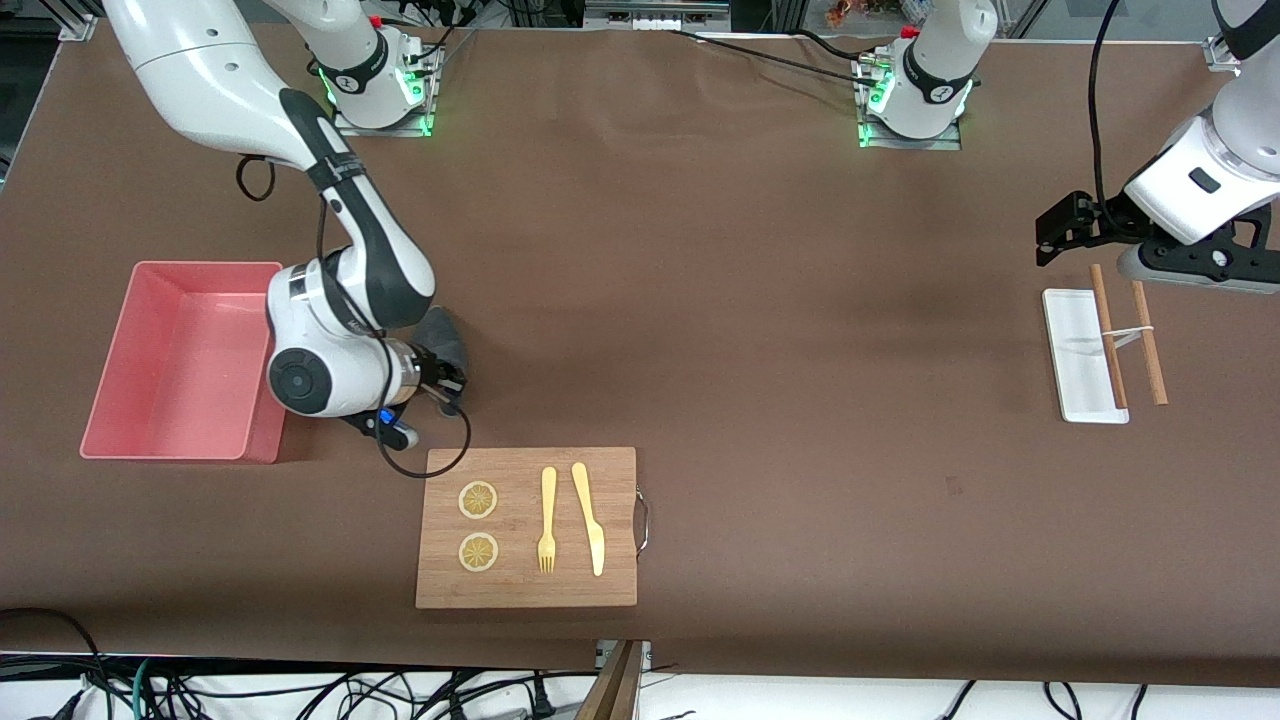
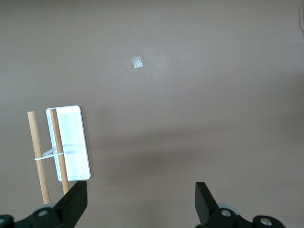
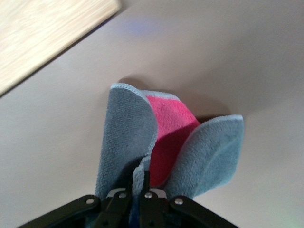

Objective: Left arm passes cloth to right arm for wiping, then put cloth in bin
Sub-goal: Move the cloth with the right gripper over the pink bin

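Note:
My right gripper is shut on the cloth, low over the table between the pink bin and the wooden board. In the right wrist view the fingers pinch a fold of the dark grey cloth, and its red-pink underside shows between the hanging flaps. I cannot tell whether the cloth touches the table. My left gripper is open and empty, up over the table at the left arm's end. Its fingertips frame bare table in the left wrist view.
The board carries two lemon slices, a fork and a knife, and its corner shows in the right wrist view. A narrow white tray with two banded wooden sticks lies below the left gripper, as the left wrist view shows.

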